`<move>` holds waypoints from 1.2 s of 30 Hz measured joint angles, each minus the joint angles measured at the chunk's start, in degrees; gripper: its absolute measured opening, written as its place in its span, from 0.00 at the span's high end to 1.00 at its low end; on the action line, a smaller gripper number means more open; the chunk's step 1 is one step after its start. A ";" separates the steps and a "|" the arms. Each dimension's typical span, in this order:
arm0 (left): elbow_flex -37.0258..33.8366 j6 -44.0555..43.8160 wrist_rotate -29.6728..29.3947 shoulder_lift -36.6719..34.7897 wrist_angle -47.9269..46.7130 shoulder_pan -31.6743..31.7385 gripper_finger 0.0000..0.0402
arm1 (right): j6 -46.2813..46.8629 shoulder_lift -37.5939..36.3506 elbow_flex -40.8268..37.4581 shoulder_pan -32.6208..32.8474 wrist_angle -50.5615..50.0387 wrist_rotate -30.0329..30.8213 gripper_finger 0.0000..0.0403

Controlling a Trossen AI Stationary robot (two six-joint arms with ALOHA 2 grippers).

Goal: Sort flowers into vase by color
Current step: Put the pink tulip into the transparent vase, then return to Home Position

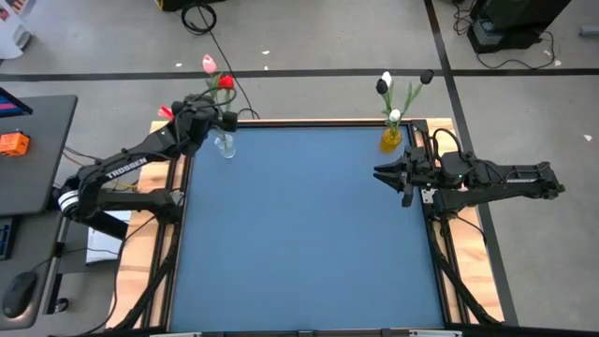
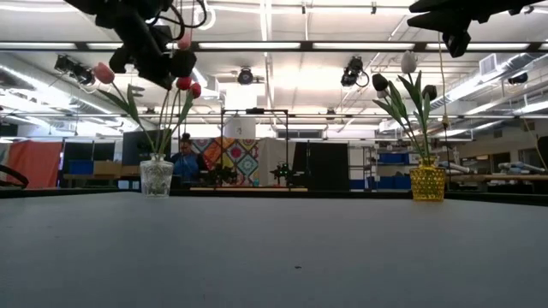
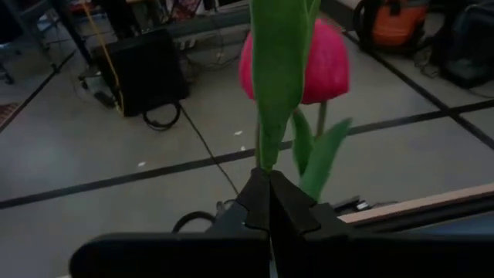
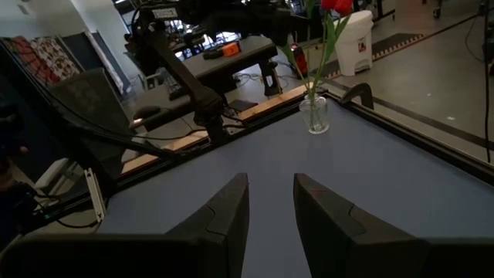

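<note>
A clear glass vase (image 1: pixel 225 146) (image 2: pixel 157 177) stands at the table's far left corner and carries red and pink tulips (image 1: pixel 226 82) (image 2: pixel 184 83). At the far right corner, a yellow vase (image 1: pixel 391 139) (image 2: pixel 427 182) carries white and black tulips (image 1: pixel 385 84) (image 2: pixel 408 62). My left gripper (image 1: pixel 221 120) (image 3: pixel 268 202) hovers over the clear vase, shut on a tulip. My right gripper (image 1: pixel 382 173) (image 4: pixel 270 202) is open beside the yellow vase, above the table, and points toward the left edge. My left gripper pinches a tulip's green leaf and stem (image 3: pixel 268 158) between its two shut fingers (image 3: pixel 293 208), above the clear vase. The green runs on past the fingertips toward a pink head (image 3: pixel 324 66). The lower stem is hidden by the gripper.
The blue table top (image 1: pixel 309 234) lies bare between the two vases. Wooden edging and frame rails (image 1: pixel 150 239) run along the table's left and right sides. A desk (image 1: pixel 33 150) stands left of the table. A person (image 2: pixel 183 162) is far back in the room.
</note>
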 joint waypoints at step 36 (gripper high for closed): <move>-8.63 -19.65 21.63 -11.74 -9.40 -9.92 0.54 | 0.00 0.00 0.00 -0.02 0.00 0.00 0.72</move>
